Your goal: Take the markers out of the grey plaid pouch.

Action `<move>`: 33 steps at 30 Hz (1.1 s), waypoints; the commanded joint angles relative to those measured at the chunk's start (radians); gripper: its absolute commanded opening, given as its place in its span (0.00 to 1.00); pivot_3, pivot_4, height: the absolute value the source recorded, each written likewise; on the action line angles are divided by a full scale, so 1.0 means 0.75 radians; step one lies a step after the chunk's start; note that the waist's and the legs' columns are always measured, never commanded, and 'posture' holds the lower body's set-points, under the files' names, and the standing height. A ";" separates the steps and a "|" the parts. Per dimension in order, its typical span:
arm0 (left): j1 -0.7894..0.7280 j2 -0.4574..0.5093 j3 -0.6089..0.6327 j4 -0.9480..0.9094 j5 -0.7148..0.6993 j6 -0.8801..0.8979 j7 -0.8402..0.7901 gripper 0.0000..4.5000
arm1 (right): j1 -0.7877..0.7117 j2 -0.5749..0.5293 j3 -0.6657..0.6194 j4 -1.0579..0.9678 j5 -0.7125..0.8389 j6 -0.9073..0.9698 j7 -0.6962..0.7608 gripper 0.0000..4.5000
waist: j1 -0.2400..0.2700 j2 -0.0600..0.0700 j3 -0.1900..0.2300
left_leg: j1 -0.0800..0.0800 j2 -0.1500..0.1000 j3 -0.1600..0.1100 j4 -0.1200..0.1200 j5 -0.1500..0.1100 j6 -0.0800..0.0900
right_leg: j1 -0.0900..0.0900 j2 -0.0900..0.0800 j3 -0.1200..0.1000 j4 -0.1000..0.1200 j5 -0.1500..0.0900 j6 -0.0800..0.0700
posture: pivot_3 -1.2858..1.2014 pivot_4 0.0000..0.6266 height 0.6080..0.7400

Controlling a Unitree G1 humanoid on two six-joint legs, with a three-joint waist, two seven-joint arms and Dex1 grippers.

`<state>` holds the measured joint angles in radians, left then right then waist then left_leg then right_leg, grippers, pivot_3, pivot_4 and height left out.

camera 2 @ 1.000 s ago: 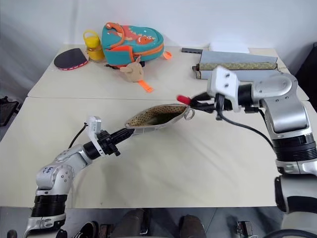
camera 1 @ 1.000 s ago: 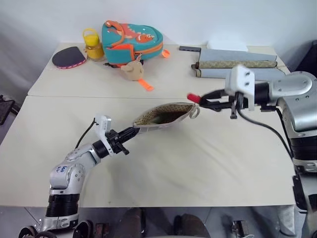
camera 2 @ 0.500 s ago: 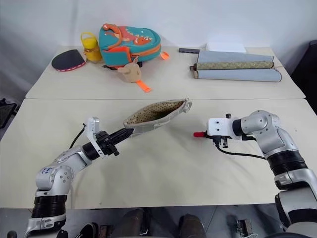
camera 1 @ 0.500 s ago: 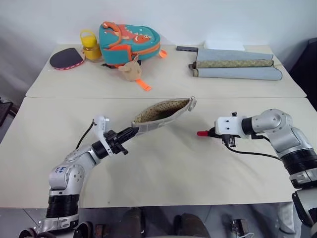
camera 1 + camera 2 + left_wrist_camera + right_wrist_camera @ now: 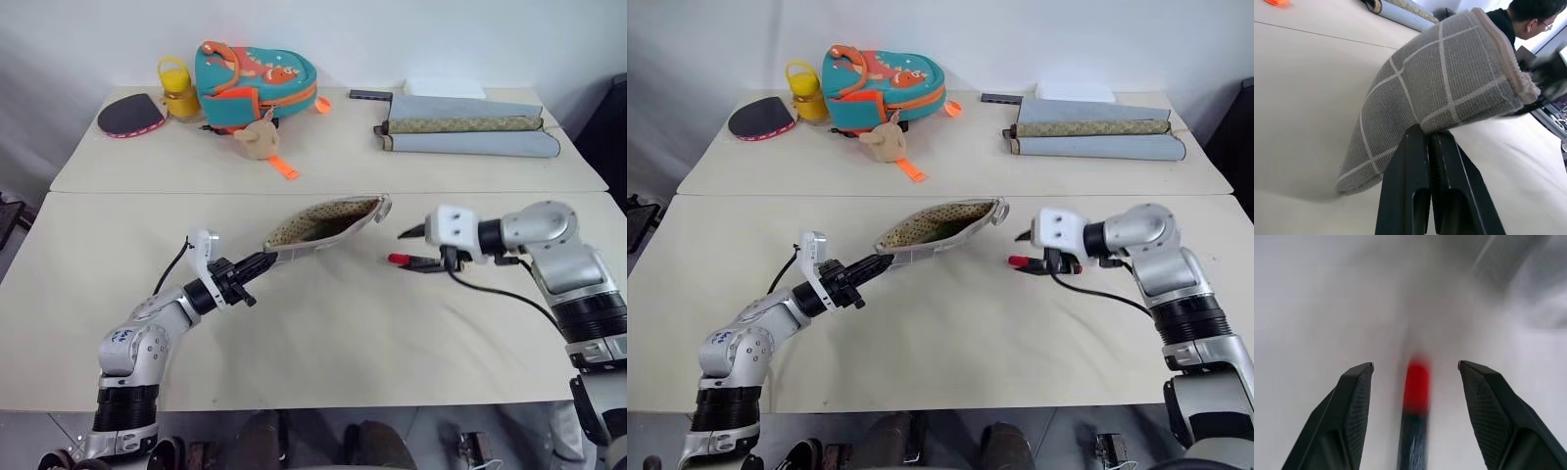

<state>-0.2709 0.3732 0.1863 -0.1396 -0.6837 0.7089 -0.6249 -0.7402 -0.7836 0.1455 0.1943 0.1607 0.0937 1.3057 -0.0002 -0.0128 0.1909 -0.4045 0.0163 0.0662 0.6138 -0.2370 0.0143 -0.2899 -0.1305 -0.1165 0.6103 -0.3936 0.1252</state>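
From the left eye we see the grey plaid pouch (image 5: 323, 223) held up off the table (image 5: 323, 323), its long axis running from the left gripper (image 5: 263, 261) at its lower near end up and away toward the robot's right, where the open mouth shows a dotted lining. The left gripper is clenched on that lower corner. Just beyond the mouth, the red marker (image 5: 404, 259) lies roughly level, its red end pointing toward the pouch and its dark end back toward the right gripper (image 5: 416, 250), whose fingers stand spread, one above the marker and one at about its level. The marker rests on the table.

From the right eye, something green (image 5: 945, 231) shows inside the pouch mouth. The pale table is two tops butted together; on the far one sit a teal-and-orange backpack (image 5: 884, 86), a yellow jar (image 5: 807, 90), a dark paddle (image 5: 757, 118) and rolled mats (image 5: 1097, 138) against a white wall.

From the left wrist, the two fingers (image 5: 1415, 196) are pressed together on the plaid fabric; behind it sits a person in dark clothes (image 5: 1508, 24).

From the right wrist, the fingers (image 5: 1354, 406) are parted, with the marker lying lengthwise between them, touching neither, red end pointing away.
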 commanded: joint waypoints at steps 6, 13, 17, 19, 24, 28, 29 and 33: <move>-0.030 -0.002 0.039 -0.069 -0.108 0.097 0.029 0.00 | -0.181 0.124 -0.083 -0.345 0.294 0.350 -0.094 0.27 | 0.001 -0.001 0.000 | 0.000 0.000 -0.002 0.000 -0.001 0.000 | 0.000 -0.002 -0.001 0.000 0.000 0.000 | 0.52 0.24 1.00; 0.004 0.085 0.046 -0.232 -0.232 0.289 0.047 0.00 | -0.182 0.201 0.165 -0.189 -0.075 -0.010 -0.162 0.01 | -0.002 -0.001 0.000 | -0.001 -0.001 -0.001 -0.001 -0.001 0.000 | -0.001 0.000 0.000 0.003 0.000 0.000 | 0.52 0.24 1.00; 0.078 0.155 0.058 -0.336 -0.308 0.361 0.036 0.00 | -0.188 0.216 0.177 -0.168 -0.089 -0.075 -0.131 0.01 | -0.003 -0.001 0.000 | -0.001 -0.001 -0.001 -0.002 -0.001 0.000 | -0.001 0.001 0.000 0.002 0.000 0.000 | 0.52 0.24 1.00; 0.095 0.160 0.065 -0.349 -0.313 0.358 0.052 0.00 | -0.198 0.230 0.159 -0.174 -0.049 -0.061 -0.103 0.01 | -0.003 -0.001 0.000 | -0.001 -0.001 -0.001 -0.002 -0.001 0.000 | -0.001 0.001 0.000 0.002 0.000 0.000 | 0.52 0.24 1.00; 0.108 0.138 0.066 -0.348 -0.312 0.338 0.086 0.00 | -0.267 0.224 0.070 -0.192 0.097 0.048 -0.027 0.01 | -0.002 0.000 0.000 | -0.001 -0.001 -0.001 -0.001 0.000 0.001 | -0.001 0.000 0.000 0.000 0.000 0.000 | 0.52 0.24 1.00; 0.123 0.153 0.045 -0.365 -0.304 0.309 0.046 0.00 | -0.310 0.228 0.120 -0.088 -0.036 -0.105 -0.069 0.01 | -0.003 0.000 0.000 | -0.001 -0.001 -0.001 -0.001 -0.001 0.000 | -0.001 0.000 0.001 0.001 0.000 0.000 | 0.52 0.24 1.00; 0.123 0.158 0.042 -0.364 -0.293 0.296 0.039 0.00 | -0.306 0.239 0.140 -0.070 -0.065 -0.134 -0.080 0.01 | -0.002 -0.001 0.000 | 0.000 -0.001 -0.001 -0.001 -0.001 0.000 | -0.001 0.000 0.001 0.000 0.000 0.000 | 0.52 0.24 1.00; 0.125 0.176 0.022 -0.354 -0.274 0.271 0.014 0.00 | -0.291 0.301 0.204 -0.027 -0.161 -0.207 -0.132 0.01 | -0.005 -0.001 0.000 | -0.001 -0.001 -0.001 -0.002 -0.001 -0.001 | -0.001 0.000 0.001 0.001 0.000 0.000 | 0.52 0.24 1.00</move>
<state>-0.1815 0.4903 0.2124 -0.3777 -0.8920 0.9434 -0.5885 -0.9493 -0.5653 0.2916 0.1860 0.0631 -0.0281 1.2289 -0.0036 -0.0133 0.1907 -0.4050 0.0160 0.0657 0.6122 -0.2380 0.0136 -0.2908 -0.1301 -0.1161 0.6117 -0.3936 0.1251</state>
